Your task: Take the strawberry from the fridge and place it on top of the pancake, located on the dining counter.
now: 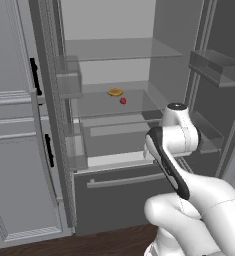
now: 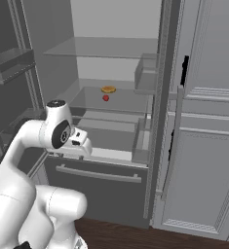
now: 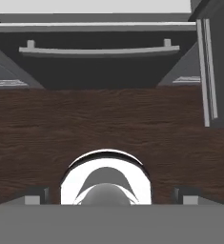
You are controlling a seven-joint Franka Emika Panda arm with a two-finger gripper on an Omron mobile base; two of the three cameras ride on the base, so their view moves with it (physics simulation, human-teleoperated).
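Standing open in the left base view, the fridge [image 1: 139,65] holds the strawberry [image 1: 123,101] untouched on its glass shelf, the right base view confirms the arm low, and the hand view shows the pincer [image 3: 111,195] spread wide, empty, aimed floorward; everything remains undone.

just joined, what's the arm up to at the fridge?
The fridge stands with both doors open and the arm folded up in front of it. The strawberry sits untouched on a glass shelf inside, just in front of a flat orange-tan food item. The claw is open and empty, pointing down at the wooden floor before the bottom drawer. Nothing is picked up yet; the reach to the shelf is still to come.
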